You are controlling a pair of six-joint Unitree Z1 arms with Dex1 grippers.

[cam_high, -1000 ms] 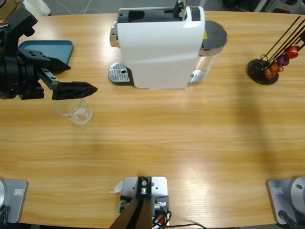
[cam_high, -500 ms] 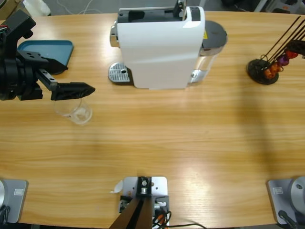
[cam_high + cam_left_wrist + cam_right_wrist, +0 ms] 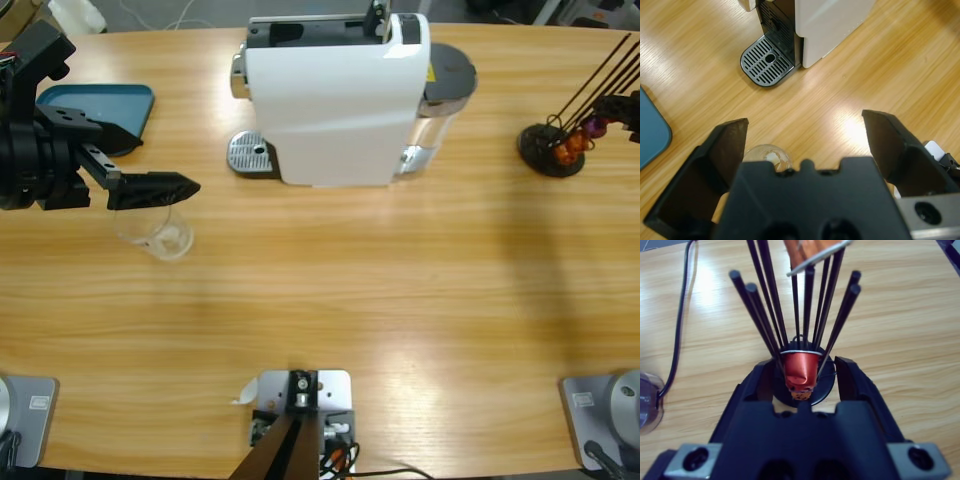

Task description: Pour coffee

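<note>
The left gripper (image 3: 170,186) is seen at the left side of the table (image 3: 330,300), and it is held above the wood. Its two black jaws are spread wide apart, and nothing is held between them. A small clear glass (image 3: 156,233) is stood upright on the table right under this gripper. In the left wrist view the glass (image 3: 767,156) is seen low down between the jaws, close to the gripper's black body, and it is not touched by either jaw. The glass looks clear, and its bottom looks pale.

A big white coffee machine (image 3: 335,95) is placed at the back of the table, near the middle. Its round metal drip tray (image 3: 250,153) is stuck out on its left side, well apart from the glass. A blue tray (image 3: 100,105) is laid at the back left corner.

A black capsule rack (image 3: 552,148) with thin black rods is stood at the far right. The right gripper (image 3: 804,365) is pointed down at this rack. Its jaws are set at a narrow gap, one on each side of a red capsule (image 3: 801,374) that is sat low between the rods. It cannot be told if the capsule is touched by the jaws. An orange capsule (image 3: 812,251) is seen higher up on the rods
</note>
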